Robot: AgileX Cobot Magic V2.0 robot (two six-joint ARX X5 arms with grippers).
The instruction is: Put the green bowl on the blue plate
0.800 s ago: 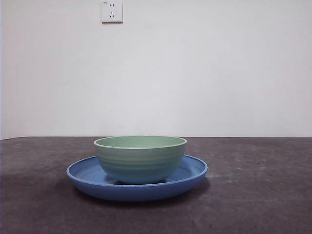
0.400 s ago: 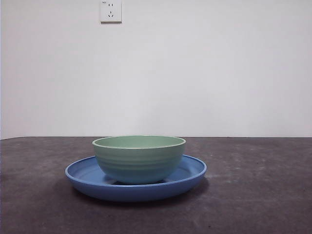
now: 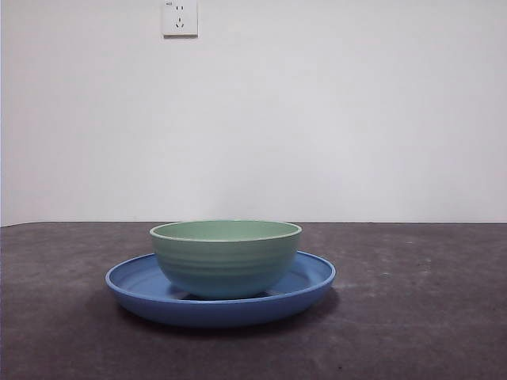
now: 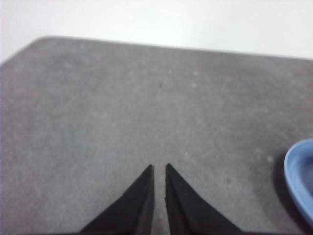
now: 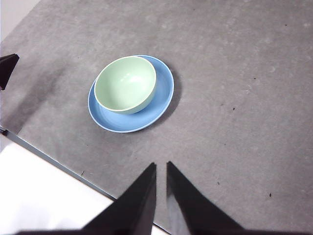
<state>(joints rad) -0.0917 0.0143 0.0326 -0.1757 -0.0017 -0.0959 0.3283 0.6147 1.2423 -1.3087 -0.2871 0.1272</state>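
The green bowl (image 3: 226,257) stands upright on the blue plate (image 3: 313,279), inside its rim and set slightly off the plate's middle. The plate lies flat on the table (image 3: 412,317), toward the table's middle. In the front view a wall socket (image 3: 180,17) sits on the wall behind, at about 11 o'clock from the bowl. Both grippers hang above bare table, well apart from the plate.

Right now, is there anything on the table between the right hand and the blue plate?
No. In the right wrist view, only bare grey table lies between the right hand and the blue plate, which holds the green bowl.
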